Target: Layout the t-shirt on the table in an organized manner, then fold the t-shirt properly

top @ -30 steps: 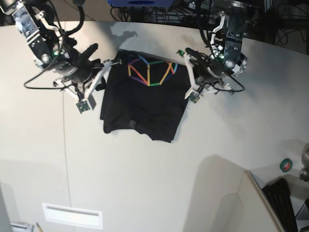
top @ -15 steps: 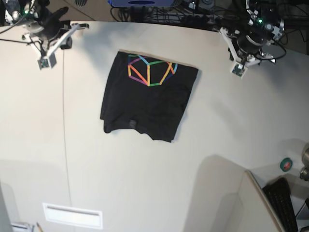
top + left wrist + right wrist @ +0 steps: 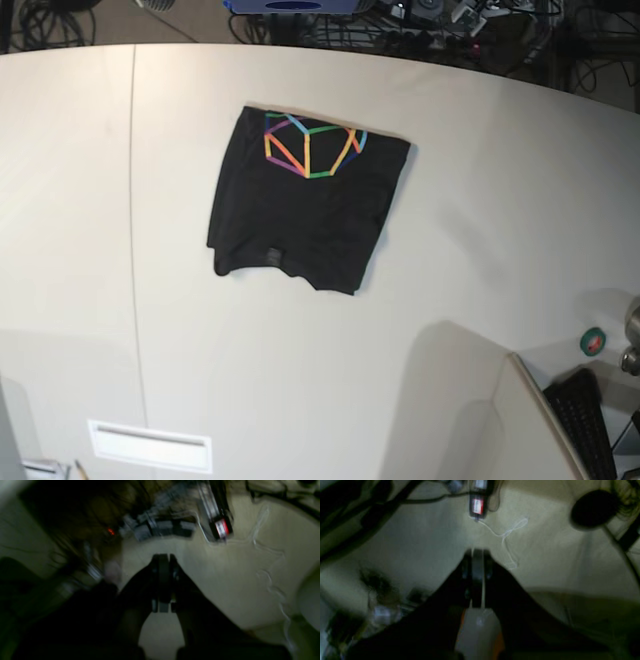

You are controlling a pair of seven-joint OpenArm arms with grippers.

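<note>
The black t-shirt [image 3: 305, 210] lies folded into a compact rectangle on the off-white table [image 3: 480, 220], with its rainbow line graphic [image 3: 310, 145] facing up at the far end. Only part of my right arm shows in the base view, at the top edge. In the blurred left wrist view my left gripper [image 3: 163, 556] is shut and empty, pointing at the floor and cables away from the table. In the right wrist view my right gripper [image 3: 477, 551] is shut and empty too, above a pale floor. The t-shirt shows in neither wrist view.
A thin dark seam [image 3: 132, 250] runs down the table's left side. A white vent panel [image 3: 150, 445] sits at the near left. A green tape roll [image 3: 592, 341] and a black keyboard [image 3: 585, 420] lie at the right. Cables [image 3: 400, 25] crowd the far edge.
Both arms have pulled back from the t-shirt's top corners and the left one has left the base view, the right one all but its part at the top edge. The folded t-shirt has stayed where it was.
</note>
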